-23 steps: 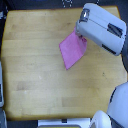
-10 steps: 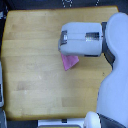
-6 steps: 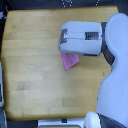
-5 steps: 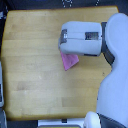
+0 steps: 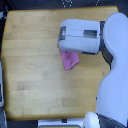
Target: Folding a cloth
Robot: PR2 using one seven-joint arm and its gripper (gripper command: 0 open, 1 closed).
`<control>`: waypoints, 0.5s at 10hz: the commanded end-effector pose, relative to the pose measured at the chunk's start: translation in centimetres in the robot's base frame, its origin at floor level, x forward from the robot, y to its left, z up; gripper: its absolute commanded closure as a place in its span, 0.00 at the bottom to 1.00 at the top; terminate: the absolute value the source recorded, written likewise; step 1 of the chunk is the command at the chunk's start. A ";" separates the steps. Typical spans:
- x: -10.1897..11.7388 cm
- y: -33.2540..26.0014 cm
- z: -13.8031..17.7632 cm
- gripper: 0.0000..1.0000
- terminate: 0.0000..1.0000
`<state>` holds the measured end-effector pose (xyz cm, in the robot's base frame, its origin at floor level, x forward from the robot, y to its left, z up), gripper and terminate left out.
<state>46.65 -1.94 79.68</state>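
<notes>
A wooden table (image 5: pixel 35 65) fills most of the exterior view, seen from almost straight above. Its top is a pale, honey-coloured board with faint grain lines running across it and slightly darker patches here and there. The edges are rounded at the corners, and the far edge meets a dark strip of room at the top of the picture, too blurred to make out. Down the exterior view's left side a narrow band of grey and white shows beside the table edge; what it belongs to cannot be told. Along the bottom edge some pale, light-coloured shapes sit just off the board, also too blurred to name.

The cloth (image 5: pixel 69 60) lies on the wood a little toward the exterior view's right of the table's middle. It is plain pink, and only its lower part shows, ending in an angled corner; the rest is hidden under the arm.

The robot's arm (image 5: pixel 112 75) comes in from the exterior view's right as a large white and pale grey bulk, covering that side of the table from top to bottom. Its boxy end section, the gripper (image 5: pixel 80 36), reaches toward the exterior view's left and sits directly over the upper part of the cloth. The fingers are hidden beneath this housing, so whether they are spread, pressed together or pinching the fabric cannot be told.
</notes>
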 end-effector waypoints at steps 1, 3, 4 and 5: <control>1.5 0.4 0.4 0.00 0.00; 1.7 0.4 0.5 0.00 0.00; 1.8 0.3 0.5 0.00 0.00; 1.8 0.3 0.5 0.00 0.00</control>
<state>47.82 -1.53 79.98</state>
